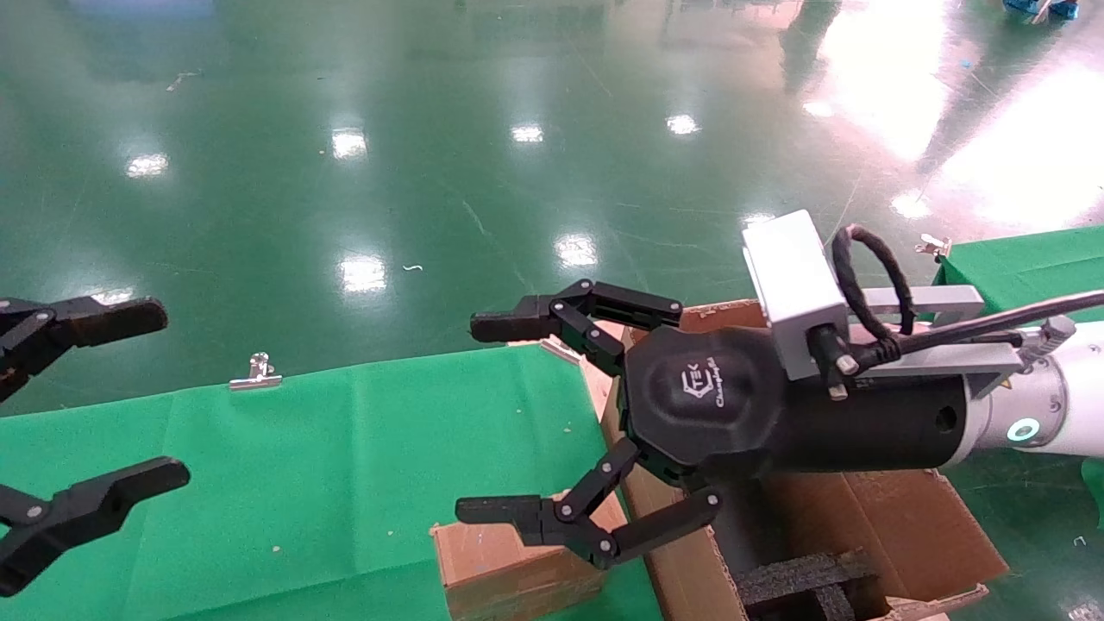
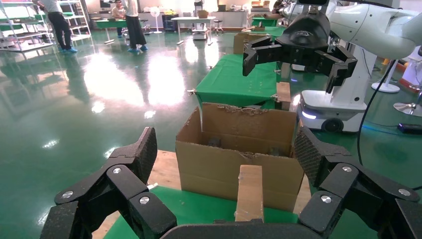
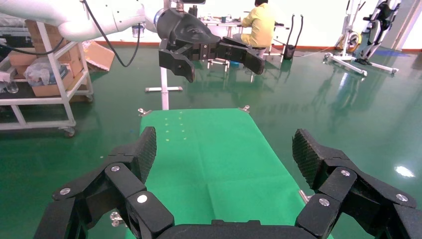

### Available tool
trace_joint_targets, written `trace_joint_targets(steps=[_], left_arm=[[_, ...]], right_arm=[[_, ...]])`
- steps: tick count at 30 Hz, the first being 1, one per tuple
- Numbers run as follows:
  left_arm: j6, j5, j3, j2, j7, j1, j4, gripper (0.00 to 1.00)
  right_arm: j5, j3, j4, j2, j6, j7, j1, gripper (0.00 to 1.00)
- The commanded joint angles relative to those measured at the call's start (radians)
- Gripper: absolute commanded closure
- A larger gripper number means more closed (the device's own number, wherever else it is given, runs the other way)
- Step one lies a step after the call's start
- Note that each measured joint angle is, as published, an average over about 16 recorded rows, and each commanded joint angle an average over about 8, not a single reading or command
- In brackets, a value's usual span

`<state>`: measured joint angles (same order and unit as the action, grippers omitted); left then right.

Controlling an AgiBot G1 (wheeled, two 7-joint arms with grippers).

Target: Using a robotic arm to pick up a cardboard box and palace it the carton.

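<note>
Glossy green floor (image 1: 388,172) mirrors lamps; matt green cloth (image 1: 345,483) covers the counter; beside it, rough brown corrugated cardboard carton (image 1: 897,517), matt black plastic right tool (image 1: 526,423).

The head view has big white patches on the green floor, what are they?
Head view: glare from overhead lights on the glossy floor, strongest at the upper right, behind the open right tool. Left wrist view: the same glare brightens the floor beyond the carton. Right wrist view: the green cloth looks matte.
</note>
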<state>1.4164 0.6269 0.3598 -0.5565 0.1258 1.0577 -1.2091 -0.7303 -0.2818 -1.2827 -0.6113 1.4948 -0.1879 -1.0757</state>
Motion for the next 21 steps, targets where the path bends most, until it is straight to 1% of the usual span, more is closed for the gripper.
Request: trace_joint_targets(steps=[1, 12, 13, 14, 21], left_arm=[[0.000, 0.000, 0.000, 0.000, 0.000, 0.000, 0.000, 0.00], [0.000, 0.000, 0.000, 0.000, 0.000, 0.000, 0.000, 0.00], [0.000, 0.000, 0.000, 0.000, 0.000, 0.000, 0.000, 0.01], [0.000, 0.000, 0.000, 0.000, 0.000, 0.000, 0.000, 0.08], [0.000, 0.000, 0.000, 0.000, 0.000, 0.000, 0.000, 0.95]], right_arm=[[0.000, 0.000, 0.000, 0.000, 0.000, 0.000, 0.000, 0.00], [0.000, 0.000, 0.000, 0.000, 0.000, 0.000, 0.000, 0.00], [0.000, 0.000, 0.000, 0.000, 0.000, 0.000, 0.000, 0.00], [0.000, 0.000, 0.000, 0.000, 0.000, 0.000, 0.000, 0.00], [0.000, 0.000, 0.000, 0.000, 0.000, 0.000, 0.000, 0.00]])
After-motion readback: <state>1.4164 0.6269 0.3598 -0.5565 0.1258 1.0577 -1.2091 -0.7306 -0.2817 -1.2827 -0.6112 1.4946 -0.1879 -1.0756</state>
